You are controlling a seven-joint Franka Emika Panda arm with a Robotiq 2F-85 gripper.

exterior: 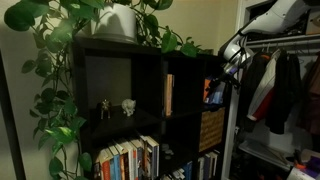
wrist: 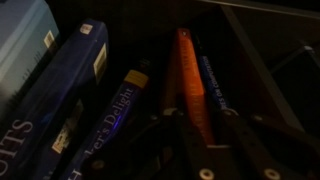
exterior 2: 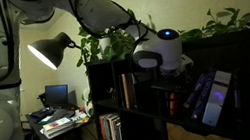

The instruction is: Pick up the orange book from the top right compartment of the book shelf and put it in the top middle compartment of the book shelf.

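The orange book [wrist: 186, 75] stands in the top right cubby [exterior: 212, 92] of the shelf [exterior: 150, 110], squeezed between dark blue books [wrist: 90, 110] that lean to one side. In the wrist view the book shows as a thin orange strip. Its long side runs from the claw [wrist: 195, 150] down to the cubby's floor, and it sits straight ahead of the claw, right between the two dark fingers [wrist: 160, 145]. The claw is nearly closed, with a finger on each side of the book's near end. I cannot tell if the fingers touch the book. In an exterior view the arm [exterior 2: 107, 17] reaches down to the front of the shelf. The middle cubby [exterior: 180, 95], with its thin tan book [exterior: 169, 94], is just beside, so the book must come out and go sideways. The room is dim, with a lamp [exterior 2: 49, 52], green vines [exterior: 90, 30] on top of the shelf and clothes [exterior: 275, 85] hanging near.
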